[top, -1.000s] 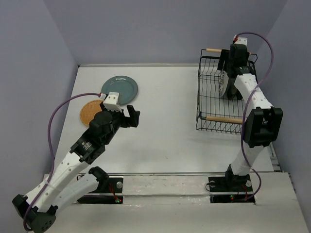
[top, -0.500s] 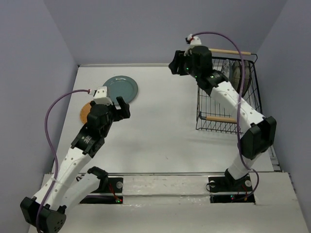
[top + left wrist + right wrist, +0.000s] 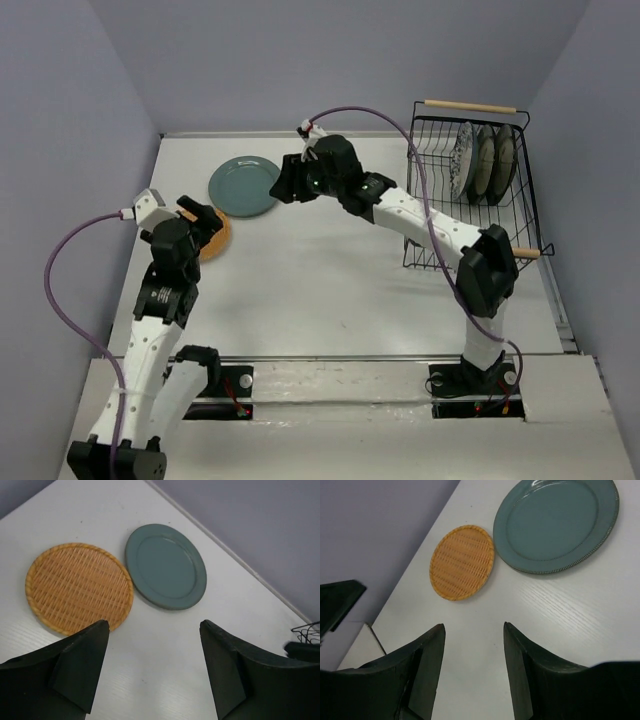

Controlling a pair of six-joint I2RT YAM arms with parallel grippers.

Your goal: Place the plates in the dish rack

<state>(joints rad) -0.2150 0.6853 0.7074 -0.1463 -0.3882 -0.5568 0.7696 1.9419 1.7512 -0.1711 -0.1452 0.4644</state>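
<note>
Left arm (image 3: pixel 147 345) and right arm (image 3: pixel 400 210): white links, black joints, black bases (image 3: pixel 215 380) at the table (image 3: pixel 330 290) edge; purple cables (image 3: pixel 60 290); dark wedge-shaped fingers (image 3: pixel 82 665).

The top camera is overlooking the white table (image 3: pixel 330 280) from behind; both wrist cameras (closer, angled down) are framing the teal round plate (image 3: pixel 165 567) and woven orange-tan plate (image 3: pixel 79 587).

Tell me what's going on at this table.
Two robot arms are loading plates into a dish rack. In it three plates stand upright; a teal plate and an orange woven plate lie flat on the table. The right gripper, open and empty, hovers beside the teal plate; the left gripper, also open, hovers by the orange one.
</note>
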